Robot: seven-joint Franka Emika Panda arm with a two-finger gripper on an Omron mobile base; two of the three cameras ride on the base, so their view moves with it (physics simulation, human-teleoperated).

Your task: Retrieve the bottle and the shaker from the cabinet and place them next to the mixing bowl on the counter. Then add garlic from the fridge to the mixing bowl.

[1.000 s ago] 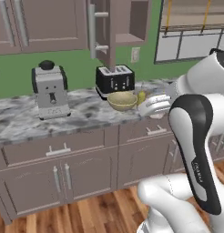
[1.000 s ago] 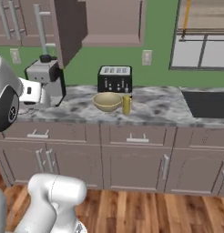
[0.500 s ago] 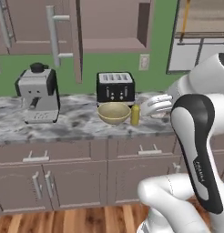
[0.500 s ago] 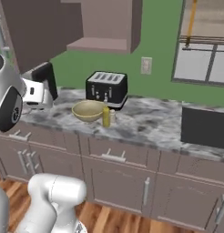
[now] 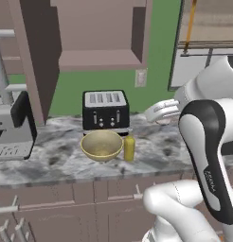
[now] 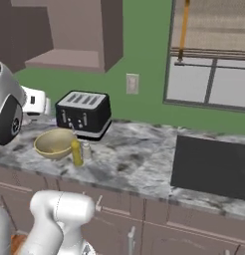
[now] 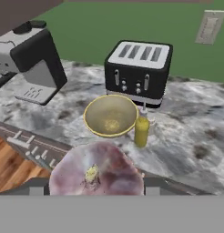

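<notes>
Mixing bowl (image 7: 110, 115) sits open-topped, mid counter (image 5: 184, 151). Black toaster (image 7: 139, 72) stands close behind it; bottle (image 7: 141, 129) just beside its right rim; shaker (image 6: 86, 150) next to the bottle. Coffee machine (image 7: 29, 61) off to the left, well apart. Open cabinet (image 5: 97, 42) overhangs above. Front approach unobstructed; counter bare further right.

The grey marbled stone counter (image 5: 52, 163) with dark veins looks smooth and faintly polished. At the centre of the left base view, the round tan-yellow mixing bowl (image 5: 102, 145) has a dull, glazed-looking inside. The small yellow-olive bottle (image 5: 129, 148) beside it looks like smooth plastic. The black toaster (image 5: 105, 111) behind is glossy, with a brushed grey metal top. The mauve-brown wall cabinet (image 5: 102, 35), upper centre, is matt. In the hand view's lower middle, the pinkish-white garlic bulb (image 7: 96, 175) looks papery and mottled.
</notes>
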